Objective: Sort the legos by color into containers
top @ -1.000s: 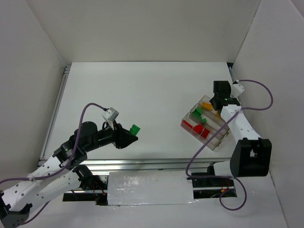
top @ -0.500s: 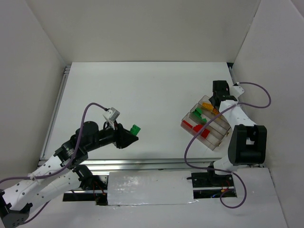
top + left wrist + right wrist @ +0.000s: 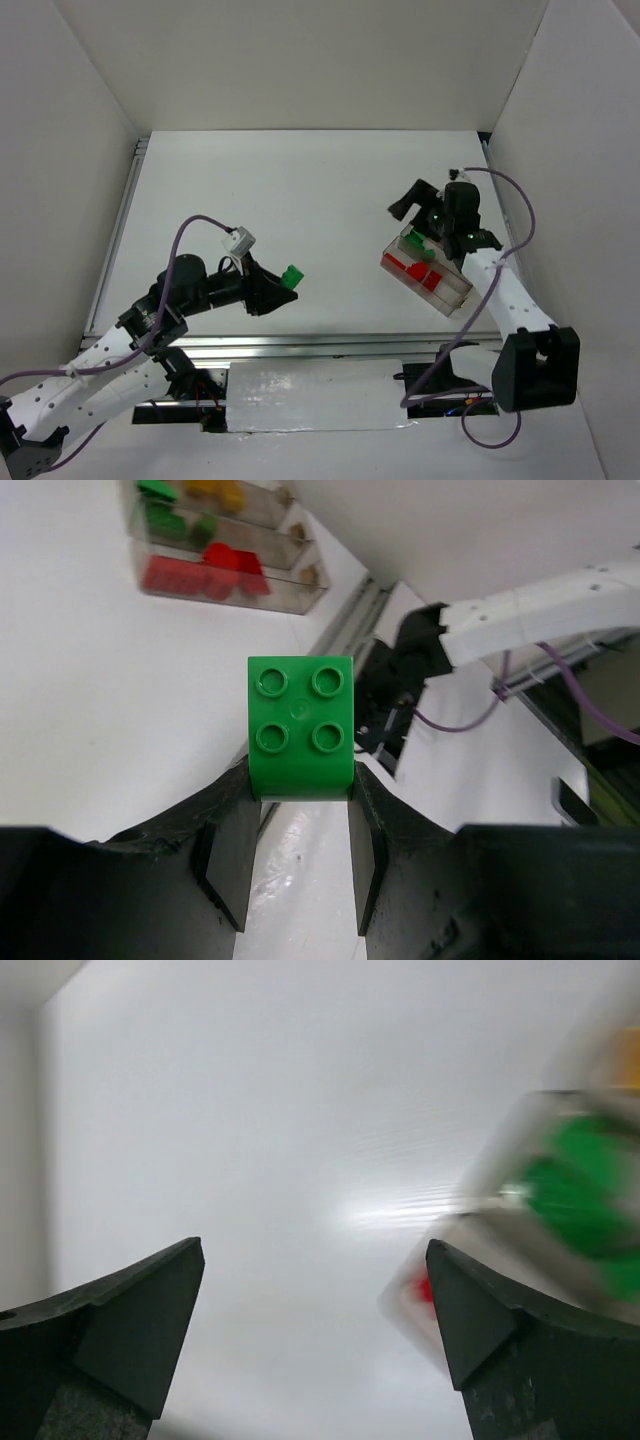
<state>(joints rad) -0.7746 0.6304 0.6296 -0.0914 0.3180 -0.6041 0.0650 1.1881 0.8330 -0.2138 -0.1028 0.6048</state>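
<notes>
While the white table (image 3: 300,190) carries the clear tray (image 3: 452,297) on its right side, the last green lego (image 3: 301,727) is held up well apart from it, on the left. The right gripper (image 3: 412,205) hangs over the tray's far end, jaws spread wide and empty. The left gripper (image 3: 283,283) is clamped on the green lego, pinching only its lower edge. Inside the tray, red legos (image 3: 425,278) fill the nearest lane and green ones (image 3: 418,240) the middle. I judge two risks: so shallow a pinch may let the brick twist or slip during the long carry, and both arms meeting over the open table left of the tray could collide or drop the brick
</notes>
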